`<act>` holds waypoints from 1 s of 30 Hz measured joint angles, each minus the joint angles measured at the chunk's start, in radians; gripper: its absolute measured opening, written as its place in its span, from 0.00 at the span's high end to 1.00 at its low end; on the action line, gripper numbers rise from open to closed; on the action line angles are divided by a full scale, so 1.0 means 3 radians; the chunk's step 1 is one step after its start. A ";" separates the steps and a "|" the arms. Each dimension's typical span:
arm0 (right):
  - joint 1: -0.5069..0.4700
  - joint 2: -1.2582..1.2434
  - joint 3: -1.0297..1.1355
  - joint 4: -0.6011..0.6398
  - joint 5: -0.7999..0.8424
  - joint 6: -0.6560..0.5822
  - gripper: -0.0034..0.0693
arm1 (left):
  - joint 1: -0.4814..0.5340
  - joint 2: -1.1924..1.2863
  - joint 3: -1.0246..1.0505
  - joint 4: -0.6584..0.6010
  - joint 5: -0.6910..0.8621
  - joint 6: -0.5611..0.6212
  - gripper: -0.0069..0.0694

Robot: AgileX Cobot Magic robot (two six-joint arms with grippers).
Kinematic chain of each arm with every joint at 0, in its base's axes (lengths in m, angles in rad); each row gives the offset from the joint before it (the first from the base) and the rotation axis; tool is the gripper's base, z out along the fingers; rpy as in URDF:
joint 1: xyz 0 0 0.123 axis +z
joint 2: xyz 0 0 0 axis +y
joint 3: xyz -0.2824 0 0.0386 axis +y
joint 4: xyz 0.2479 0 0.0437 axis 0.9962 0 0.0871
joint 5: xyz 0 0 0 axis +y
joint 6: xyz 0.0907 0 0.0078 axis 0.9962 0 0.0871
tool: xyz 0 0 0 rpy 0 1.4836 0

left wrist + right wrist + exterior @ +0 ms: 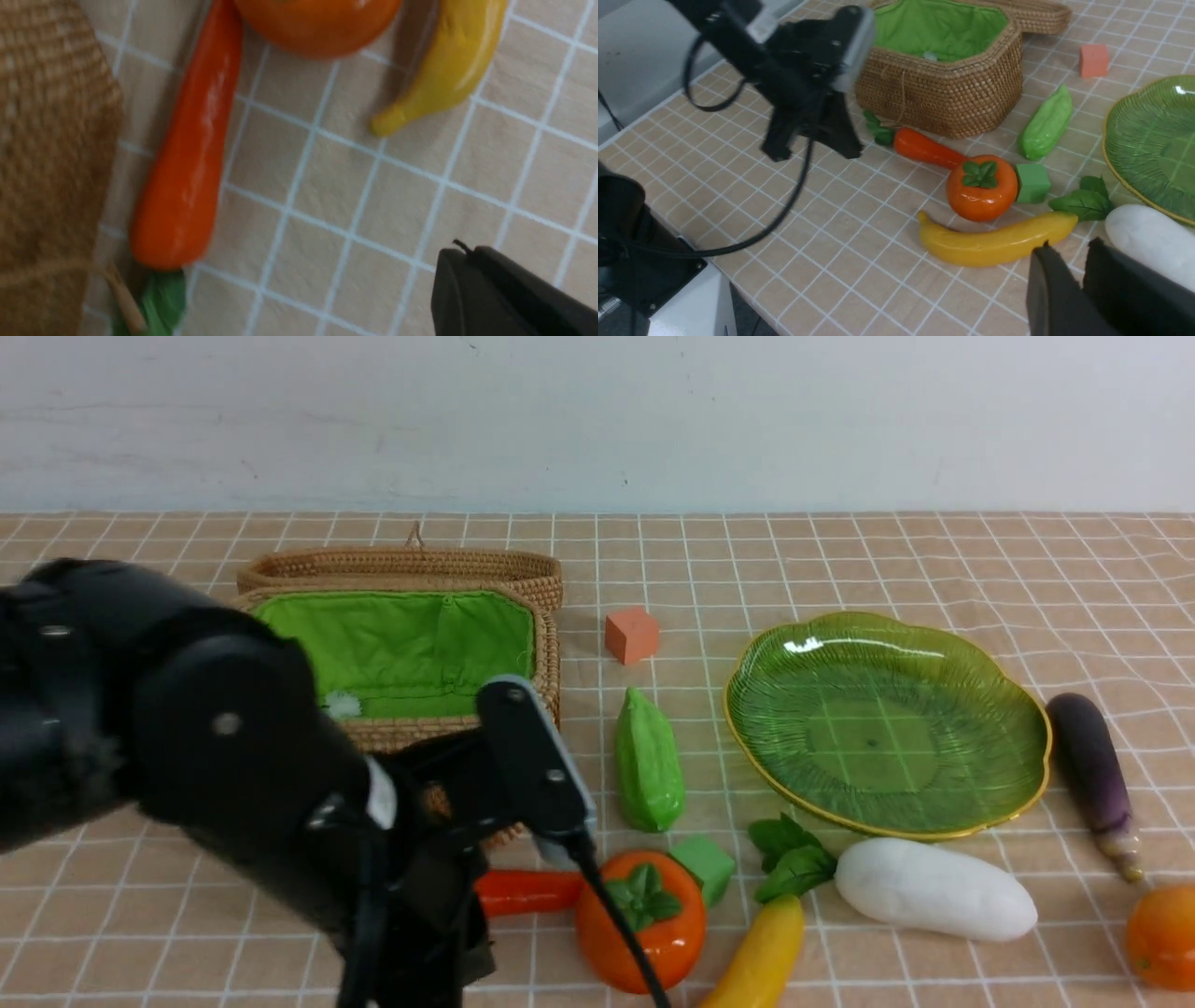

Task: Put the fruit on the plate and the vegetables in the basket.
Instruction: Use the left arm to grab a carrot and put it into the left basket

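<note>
Zero pieces sorted | left tool (465, 249) closed, right tool (1071, 247) slightly open, empty | carrot (189, 154) beside wicker basket (943, 93) | likely step: first pick-up; left must open, then straddle carrot

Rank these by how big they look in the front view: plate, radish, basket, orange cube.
1. Basket, partly hidden by the arm
2. Plate
3. Radish
4. Orange cube

Purple eggplant (1094, 775) right of green plate (882, 728); white radish (934, 889) just nearer.
</note>
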 joint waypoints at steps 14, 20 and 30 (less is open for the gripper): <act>0.0019 0.0000 0.0011 0.0001 0.0014 -0.0088 0.78 | -0.0003 0.0958 -0.0087 0.0619 -0.1022 0.0828 0.30; 0.0019 0.0000 0.0086 0.0050 0.0029 -0.0088 0.78 | -0.0003 0.1089 -0.0087 0.0793 -0.1198 0.0787 0.35; 0.0019 0.0000 0.0120 0.0160 0.0037 -0.0088 0.77 | -0.0003 0.1310 -0.0126 0.1131 -0.1351 0.0300 0.39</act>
